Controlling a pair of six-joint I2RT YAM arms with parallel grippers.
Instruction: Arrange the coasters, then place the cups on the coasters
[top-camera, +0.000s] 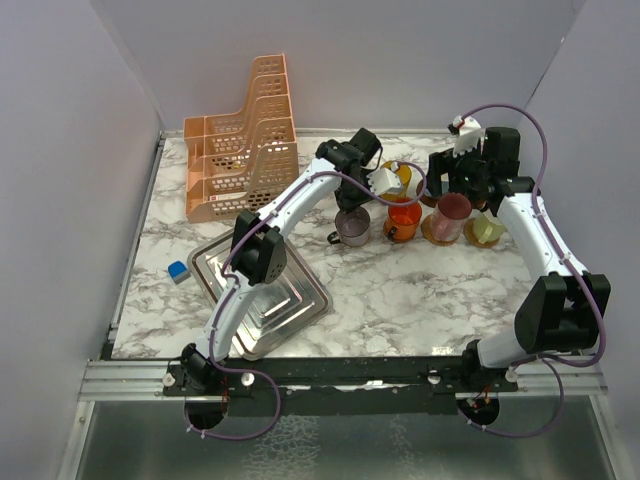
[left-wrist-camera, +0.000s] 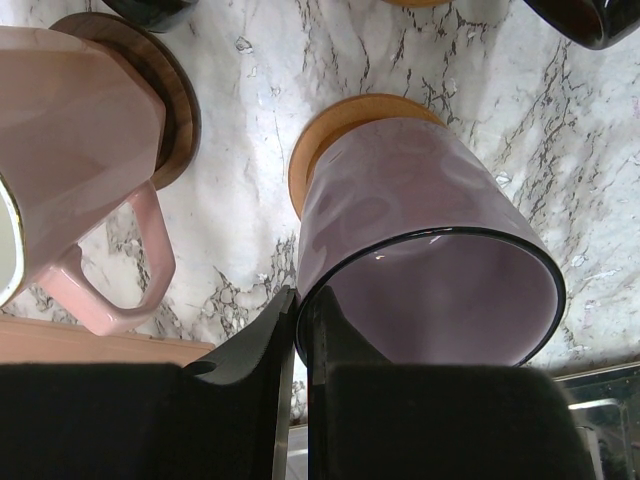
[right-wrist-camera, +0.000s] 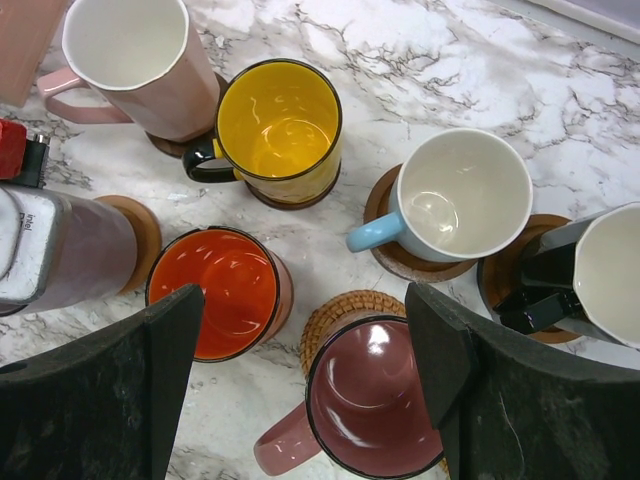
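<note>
While the right pincer (right-wrist-camera: 305, 300) gapes, left pincer (left-wrist-camera: 302, 305) pinches purple cup (left-wrist-camera: 400, 200) — on its coaster (left-wrist-camera: 320, 140).

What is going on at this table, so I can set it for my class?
Two robot arms are putting mugs on coasters. The left fingers are clamped on the rim of the purple mug, which stands on a tan coaster. The right fingers hang open above the maroon mug on a woven coaster. The yellow mug and blue-handled mug sit on coasters too.
</note>
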